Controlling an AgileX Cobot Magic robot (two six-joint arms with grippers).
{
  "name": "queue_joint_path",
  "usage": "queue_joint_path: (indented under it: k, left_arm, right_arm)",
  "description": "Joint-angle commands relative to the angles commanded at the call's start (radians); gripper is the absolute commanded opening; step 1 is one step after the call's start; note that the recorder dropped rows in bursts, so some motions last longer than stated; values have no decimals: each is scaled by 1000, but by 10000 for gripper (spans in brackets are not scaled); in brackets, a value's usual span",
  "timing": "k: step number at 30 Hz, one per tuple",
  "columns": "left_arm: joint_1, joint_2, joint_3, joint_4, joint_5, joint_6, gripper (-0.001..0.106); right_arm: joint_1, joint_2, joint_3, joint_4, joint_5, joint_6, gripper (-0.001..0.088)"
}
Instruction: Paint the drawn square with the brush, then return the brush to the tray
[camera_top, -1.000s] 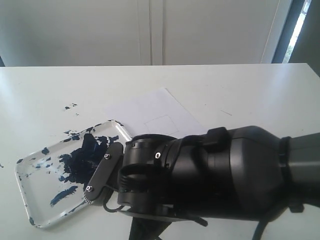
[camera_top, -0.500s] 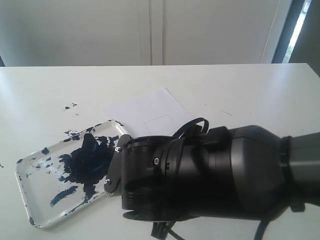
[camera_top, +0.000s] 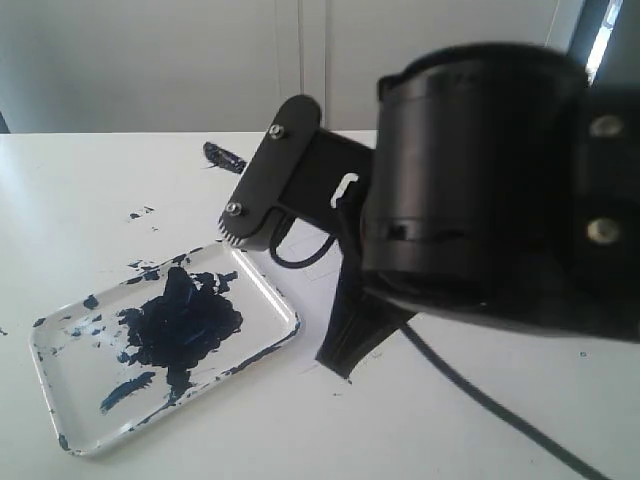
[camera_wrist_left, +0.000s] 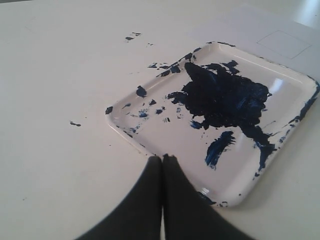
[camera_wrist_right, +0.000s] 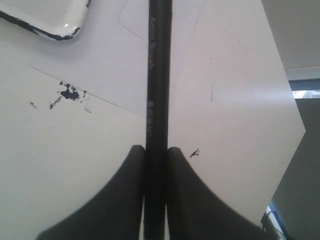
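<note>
My right gripper (camera_wrist_right: 156, 148) is shut on the brush (camera_wrist_right: 159, 75), a thin black stick that runs straight out from between the fingers, over the white paper (camera_wrist_right: 100, 65). Its dark blue tip (camera_top: 222, 157) shows in the exterior view beyond the arm's camera plate. The drawn square (camera_wrist_left: 284, 44) is a bare faint outline on the paper; the right arm partly hides it in the exterior view. The white tray (camera_top: 60, 395), blotched with dark blue paint, lies at the front left. My left gripper (camera_wrist_left: 162, 157) is shut and empty high above the table.
The raised right arm (camera_top: 480, 180) fills the right half of the exterior view, and the brush's black handle sticks out toward the lower right. Dark blue specks (camera_top: 140, 213) mark the table beyond the tray. A pale wall stands behind the table.
The right arm has risen from low beside the tray and swung upward. The paper and square are now partly hidden behind it, and the brush tip has appeared at the back left.
</note>
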Motion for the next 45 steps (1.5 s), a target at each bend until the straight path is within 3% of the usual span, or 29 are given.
queue_joint_path:
  k: [5,10,14,16,19,26,31,34,41,45]
  left_arm:
    - [0,0,0,0,-2,21,0]
    - [0,0,0,0,-252,4,0]
    - [0,0,0,0,-418,-117,0]
    - [0,0,0,0,-483,-262,0]
    - [0,0,0,0,-477,-442,0]
    - [0,16,0,192,-493,-541,0]
    - [0,149,0,434,-585,-748,0]
    - [0,260,-27,513,-635,-815,0]
    - [0,573,-200,583,-711,-878,0]
    - [0,794,-324,735,-812,-1024,0]
  right_arm:
    - [0,-13,0,-28,0,-25,0]
    - [0,-13,0,-58,0,-25,0]
    - [0,-13,0,-71,0,-25,0]
    - [0,-13,0,-71,0,-25,0]
    - [0,-13,0,-71,0,-25,0]
    - [0,-7,0,-97,0,-64,0]
    - [-22,32,0,-115,0,-64,0]
    - [-46,62,0,-113,0,-64,0]
    - [-85,103,0,-113,0,-64,0]
    - [-102,108,0,-101,0,-81,0]
